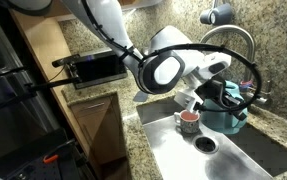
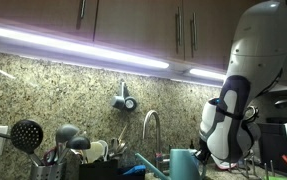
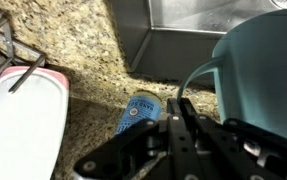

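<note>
Above sink [image 1: 173,150], hand [image 3: 179,108] closed, beside teal jug [image 3: 263,70]

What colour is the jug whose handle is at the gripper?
Pale teal all over. The jug shows best in the wrist view.

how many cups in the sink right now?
1. A speckled white cup stands in the sink, next to the drain and to the left of the teal jug. The arm covers part of the basin, so another may be hidden.
</note>
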{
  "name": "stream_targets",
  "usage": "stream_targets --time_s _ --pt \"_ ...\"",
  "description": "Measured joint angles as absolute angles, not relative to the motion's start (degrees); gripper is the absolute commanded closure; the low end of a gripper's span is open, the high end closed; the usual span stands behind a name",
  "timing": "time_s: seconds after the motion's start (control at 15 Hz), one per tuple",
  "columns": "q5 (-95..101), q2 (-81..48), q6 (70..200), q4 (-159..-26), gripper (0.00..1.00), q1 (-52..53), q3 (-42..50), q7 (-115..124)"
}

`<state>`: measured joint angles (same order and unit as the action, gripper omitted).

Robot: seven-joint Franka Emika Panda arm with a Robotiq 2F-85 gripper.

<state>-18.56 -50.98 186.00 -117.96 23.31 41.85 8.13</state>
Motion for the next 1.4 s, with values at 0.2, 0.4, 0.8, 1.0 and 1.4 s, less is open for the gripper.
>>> stream_targets --time_s 0.2,0.4,0.8,1.0,1.4 --pt "-18.46 -53.99 185.29 -115.68 0.98 22.53 42.65 8.56" --pt "-18.30 -56.80 184.98 -113.31 0.98 21.54 43.27 8.79" --pt "-17.91 -61.35 184.16 -109.48 0.93 20.19 43.51 9.21" --pt "-17.91 -61.55 184.13 -109.19 0.93 20.18 43.51 9.22" --pt "-17.38 -62.18 184.22 -109.47 0.98 19.80 42.95 9.22"
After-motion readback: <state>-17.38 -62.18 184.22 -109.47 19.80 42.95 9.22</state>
